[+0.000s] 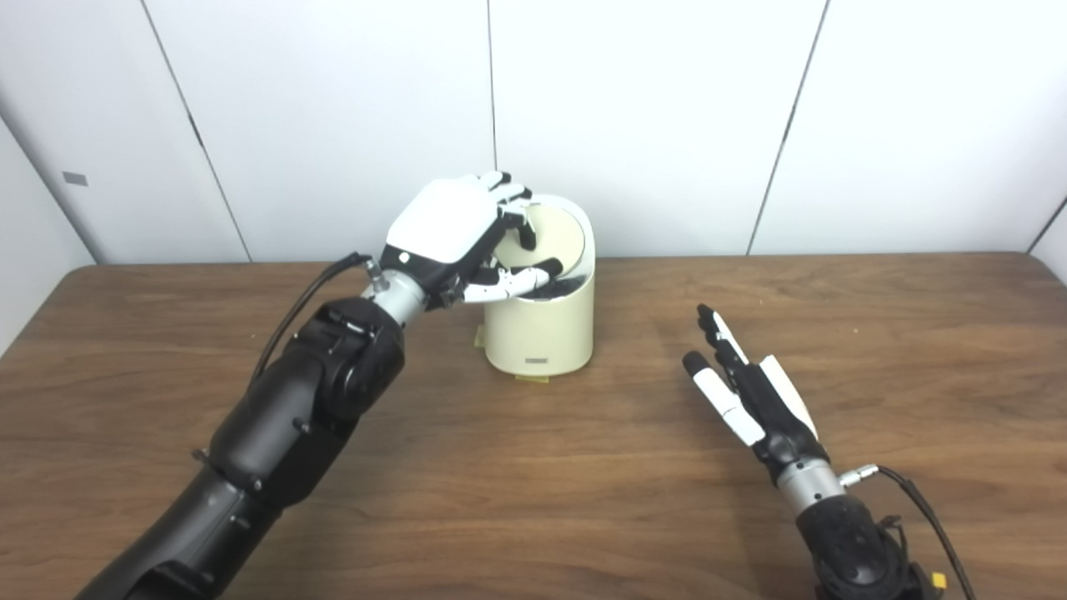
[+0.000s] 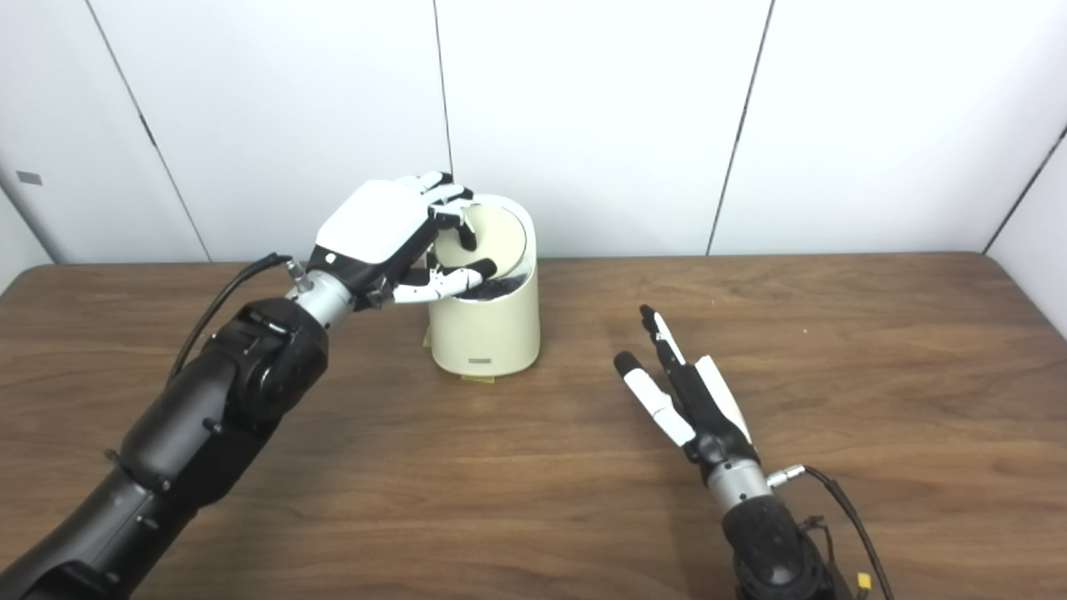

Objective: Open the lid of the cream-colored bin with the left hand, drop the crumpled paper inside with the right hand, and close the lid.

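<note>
The cream-colored bin [image 1: 542,333] stands upright at the back middle of the table. Its round lid [image 1: 557,237] is tilted up, showing a dark inside [image 1: 571,287] along the front rim. My left hand [image 1: 450,229] is at the bin's top left, its fingers curled over the lid's upper edge and its thumb lying across the opening. My right hand [image 1: 746,383] hovers low to the right of the bin, apart from it, fingers stretched out and holding nothing. No crumpled paper shows in either view.
The brown wooden table [image 1: 533,500] stretches wide around the bin. Small yellow tape tabs [image 1: 531,379] stick out under the bin's base. White wall panels [image 1: 667,125] stand close behind the bin. A cable [image 1: 925,508] trails from my right wrist.
</note>
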You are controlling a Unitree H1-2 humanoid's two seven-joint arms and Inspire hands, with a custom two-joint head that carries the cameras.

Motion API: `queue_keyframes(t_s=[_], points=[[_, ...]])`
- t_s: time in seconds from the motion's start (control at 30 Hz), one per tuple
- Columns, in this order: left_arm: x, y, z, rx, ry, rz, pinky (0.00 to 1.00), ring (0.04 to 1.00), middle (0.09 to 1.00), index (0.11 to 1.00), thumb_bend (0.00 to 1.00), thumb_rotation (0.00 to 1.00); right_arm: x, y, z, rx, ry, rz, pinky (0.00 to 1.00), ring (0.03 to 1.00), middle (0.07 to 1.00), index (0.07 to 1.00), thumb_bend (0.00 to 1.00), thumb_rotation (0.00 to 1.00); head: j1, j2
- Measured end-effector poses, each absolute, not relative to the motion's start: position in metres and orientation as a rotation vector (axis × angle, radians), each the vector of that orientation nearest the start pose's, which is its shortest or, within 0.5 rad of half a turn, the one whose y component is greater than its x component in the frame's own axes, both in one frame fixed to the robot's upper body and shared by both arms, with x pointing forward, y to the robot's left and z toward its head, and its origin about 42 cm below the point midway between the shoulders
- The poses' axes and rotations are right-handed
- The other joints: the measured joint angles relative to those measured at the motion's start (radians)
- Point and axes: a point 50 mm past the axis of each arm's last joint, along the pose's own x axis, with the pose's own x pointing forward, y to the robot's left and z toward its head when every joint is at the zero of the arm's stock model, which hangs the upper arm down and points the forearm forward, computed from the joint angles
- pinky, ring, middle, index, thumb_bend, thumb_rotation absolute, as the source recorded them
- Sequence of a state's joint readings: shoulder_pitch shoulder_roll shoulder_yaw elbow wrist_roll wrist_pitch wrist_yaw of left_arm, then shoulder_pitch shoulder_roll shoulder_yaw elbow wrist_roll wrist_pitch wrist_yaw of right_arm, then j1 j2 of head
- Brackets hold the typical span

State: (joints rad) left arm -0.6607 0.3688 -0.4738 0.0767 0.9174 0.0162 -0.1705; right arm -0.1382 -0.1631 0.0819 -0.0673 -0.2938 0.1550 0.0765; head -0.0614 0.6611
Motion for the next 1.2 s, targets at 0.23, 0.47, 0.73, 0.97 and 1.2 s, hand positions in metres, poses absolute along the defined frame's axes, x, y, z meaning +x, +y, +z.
queue_keyframes(t_s=[0.23,0.47,0.73,0.97,1.2], points=[[0.425,0.152,0.262,1.573,-0.613,-0.343,0.97,0.989,0.935,0.660,0.52,1.00,0.325,-0.227,0.152,-0.450,-0.068,0.122,0.97,0.991,1.000,1.000,0.62,1.00,-0.003,0.011],[0.420,0.148,0.254,1.635,-0.646,-0.327,0.97,0.984,0.939,0.682,0.54,0.98,0.326,-0.230,0.152,-0.391,-0.053,0.124,0.92,0.990,1.000,1.000,0.67,1.00,-0.008,0.015],[0.416,0.149,0.247,1.639,-0.649,-0.325,0.98,0.992,0.939,0.685,0.53,1.00,0.328,-0.231,0.155,-0.367,-0.059,0.131,0.91,0.991,1.000,1.000,0.69,1.00,-0.002,0.011],[0.395,0.159,0.248,1.284,-0.523,-0.313,0.83,0.894,0.873,0.773,0.47,0.73,0.329,-0.236,0.157,-0.344,-0.061,0.118,0.93,0.993,0.998,1.000,0.65,1.00,0.002,0.003],[0.355,0.188,0.247,0.585,-0.310,-0.192,0.93,0.965,0.985,0.991,0.44,0.78,0.331,-0.235,0.158,-0.295,-0.062,0.130,0.89,0.990,1.000,1.000,0.64,1.00,-0.002,0.002]])
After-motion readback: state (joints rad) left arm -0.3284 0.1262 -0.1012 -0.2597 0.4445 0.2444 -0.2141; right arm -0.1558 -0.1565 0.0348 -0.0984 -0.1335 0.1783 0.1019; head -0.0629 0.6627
